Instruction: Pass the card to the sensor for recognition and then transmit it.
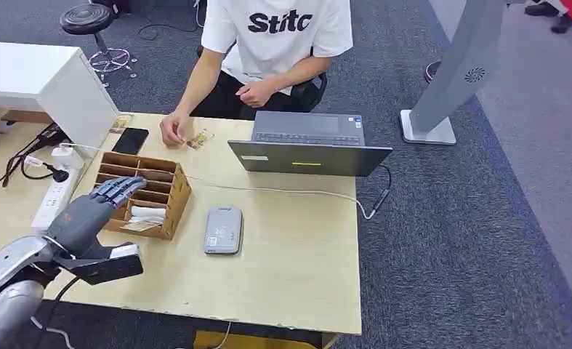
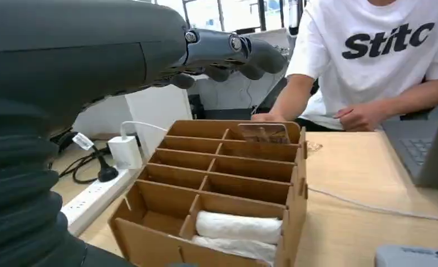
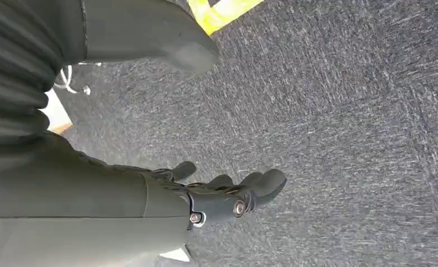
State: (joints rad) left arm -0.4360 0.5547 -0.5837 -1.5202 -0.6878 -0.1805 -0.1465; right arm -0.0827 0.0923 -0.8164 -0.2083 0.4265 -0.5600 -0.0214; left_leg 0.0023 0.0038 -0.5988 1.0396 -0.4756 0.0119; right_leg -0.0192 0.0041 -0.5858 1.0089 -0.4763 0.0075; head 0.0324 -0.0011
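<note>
A brown cardboard organiser box (image 1: pixel 168 203) with several compartments stands on the left part of the table. My left hand (image 1: pixel 97 205) hovers above its near left side, fingers stretched forward and empty. In the left wrist view the fingers (image 2: pixel 236 51) reach over the box (image 2: pixel 222 181), where a brownish card (image 2: pixel 264 132) stands upright in a far compartment. The grey card sensor (image 1: pixel 222 230) lies flat on the table just right of the box. My right hand (image 3: pixel 225 197) hangs over grey carpet, fingers loosely apart, holding nothing.
A person sits at the far side, one hand (image 1: pixel 172 131) touching a small card (image 1: pixel 200 139) on the table. A laptop (image 1: pixel 308 145) with a cable, a black phone (image 1: pixel 130 139), a power strip (image 1: pixel 54 198) and a white cabinet (image 1: pixel 50 83) stand around the box. White rolls (image 2: pixel 239 228) lie in a near compartment.
</note>
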